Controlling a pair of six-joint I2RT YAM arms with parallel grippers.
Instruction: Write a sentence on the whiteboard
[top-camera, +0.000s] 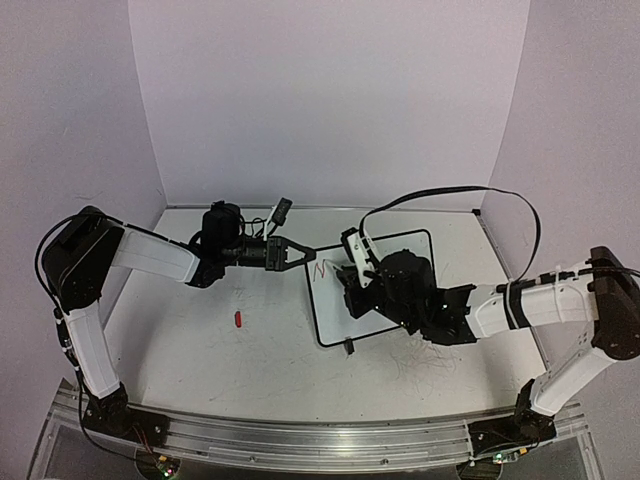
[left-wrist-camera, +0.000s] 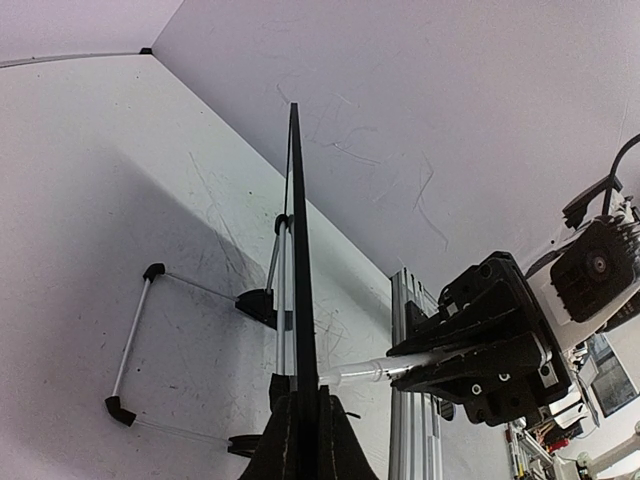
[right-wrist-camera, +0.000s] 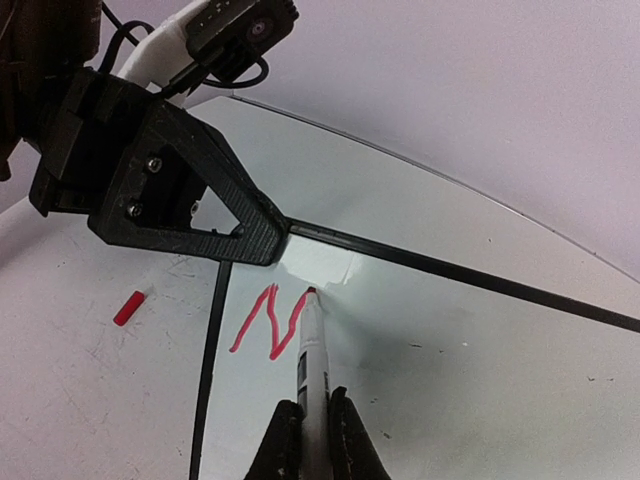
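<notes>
The whiteboard (top-camera: 335, 310), white with a thin black frame, lies right of centre on the table. My left gripper (top-camera: 308, 253) is shut on its far left corner. In the left wrist view (left-wrist-camera: 305, 405) the jaws clamp the black frame (left-wrist-camera: 298, 250), seen edge-on. My right gripper (top-camera: 352, 283) is shut on a white marker (right-wrist-camera: 312, 350) with a red tip. The tip touches the board (right-wrist-camera: 470, 340) at the end of a red "N" stroke (right-wrist-camera: 268, 322). In the right wrist view the jaws (right-wrist-camera: 310, 420) grip the marker's barrel.
A red marker cap (top-camera: 239, 319) lies on the table left of the board; it also shows in the right wrist view (right-wrist-camera: 128, 307). The board's wire stand (left-wrist-camera: 135, 340) shows in the left wrist view. An aluminium rail (top-camera: 320, 440) runs along the near edge. Walls close three sides.
</notes>
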